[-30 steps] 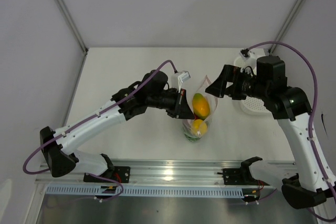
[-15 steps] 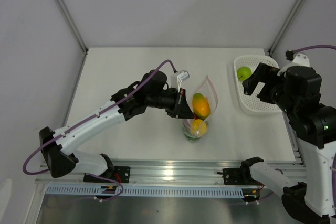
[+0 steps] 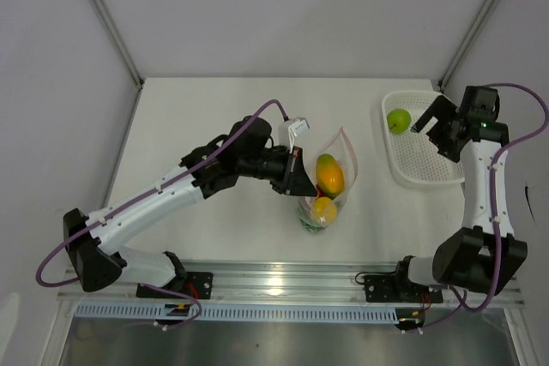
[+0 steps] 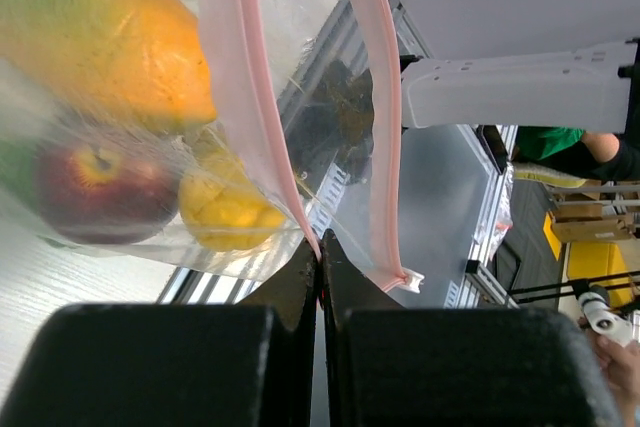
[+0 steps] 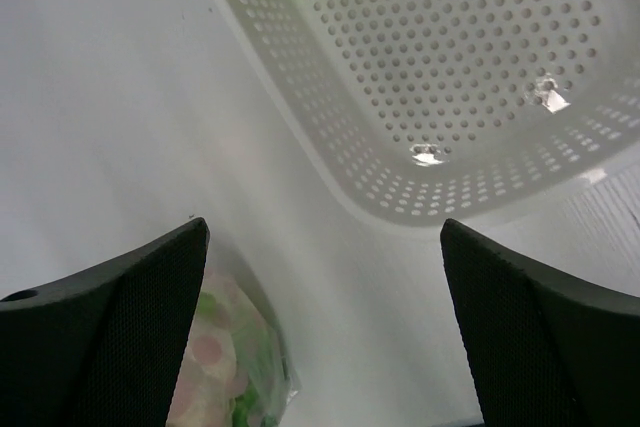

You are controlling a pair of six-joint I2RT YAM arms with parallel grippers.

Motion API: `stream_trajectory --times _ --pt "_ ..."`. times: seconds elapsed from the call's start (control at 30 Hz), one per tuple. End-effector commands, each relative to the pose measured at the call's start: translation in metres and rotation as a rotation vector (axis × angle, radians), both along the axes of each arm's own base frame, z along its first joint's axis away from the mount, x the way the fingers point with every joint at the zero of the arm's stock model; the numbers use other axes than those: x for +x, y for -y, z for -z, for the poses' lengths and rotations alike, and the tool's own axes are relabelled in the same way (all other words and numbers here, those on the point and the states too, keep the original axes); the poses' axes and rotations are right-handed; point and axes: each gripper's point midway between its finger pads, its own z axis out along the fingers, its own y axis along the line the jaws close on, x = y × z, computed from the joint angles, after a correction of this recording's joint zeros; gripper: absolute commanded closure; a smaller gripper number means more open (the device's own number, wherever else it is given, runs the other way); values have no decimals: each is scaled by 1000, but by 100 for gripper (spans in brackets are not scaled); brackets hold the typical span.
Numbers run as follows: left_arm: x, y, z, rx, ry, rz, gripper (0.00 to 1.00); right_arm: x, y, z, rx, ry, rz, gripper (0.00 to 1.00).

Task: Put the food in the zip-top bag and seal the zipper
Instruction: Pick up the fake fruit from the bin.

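One white bench [image 3: 214,109] carries one perforated white plastic basket [image 3: 429,169] and one clear, crinkly zip-top bag [image 3: 341,153], standing open mid-bench. The left gripper [image 4: 320,252] pinches its pink zipper [image 4: 225,97]. The right gripper [image 5: 322,227], spread, hovers over the basket. Inside the bag are one orange fruit [image 3: 328,173], one red apple [image 4: 100,192] and one yellow fruit [image 3: 324,208]. One smooth green apple [image 3: 398,119] lies in the basket.

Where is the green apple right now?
In the top view, the green apple lies in the far-left corner of the white mesh basket, on the right side of the table.
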Motion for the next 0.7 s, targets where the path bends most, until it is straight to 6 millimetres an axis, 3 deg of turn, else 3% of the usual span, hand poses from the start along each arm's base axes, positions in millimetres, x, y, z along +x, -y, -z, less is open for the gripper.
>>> stream_trajectory --times 0.0,0.07,0.3,0.43,0.67 --pt "-5 2 -14 -61 9 32 100 43 4 -4 76 124 -2 1" --pt "-5 3 -14 -63 8 36 99 61 9 19 123 104 28 1" --pt "-6 7 -10 -73 -7 54 100 116 18 68 272 115 89 1" --pt "-5 8 -7 -66 -4 61 99 148 20 83 316 158 73 0" --pt "-2 11 -4 -58 -16 70 100 182 24 110 374 166 84 1"
